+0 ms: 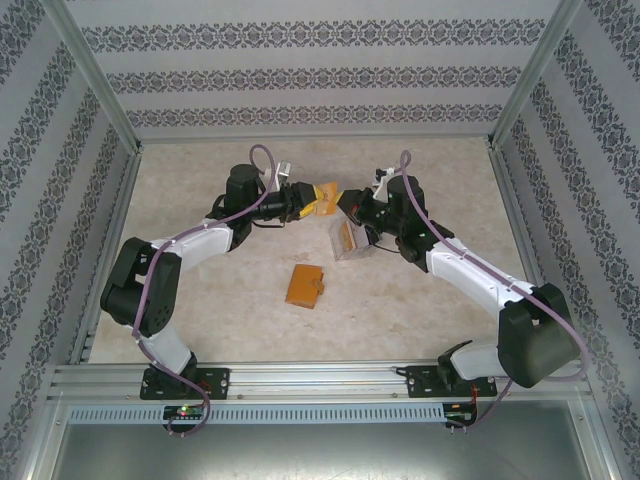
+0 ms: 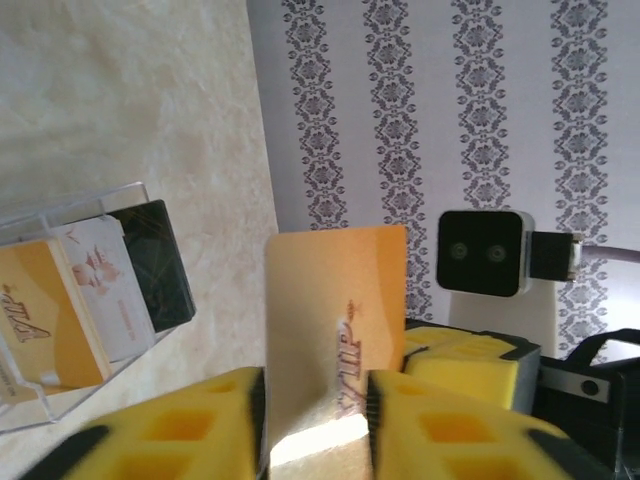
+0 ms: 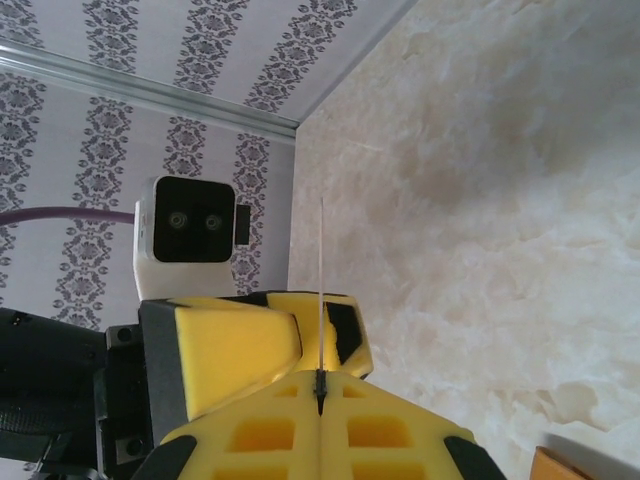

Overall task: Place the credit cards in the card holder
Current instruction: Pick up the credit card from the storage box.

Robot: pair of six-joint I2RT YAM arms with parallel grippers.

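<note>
The beige table bears two things — card holder, clear box.

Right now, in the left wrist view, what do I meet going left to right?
In the clear box: orange card → white card → black card; then held card, between the left hand's fingers → right wrist camera.

Orange card glossy plastic — box clear, smooth plastic.

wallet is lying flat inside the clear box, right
No. The wallet is lying flat on the table, outside the clear box and apart from it. The top view shows this.
</note>
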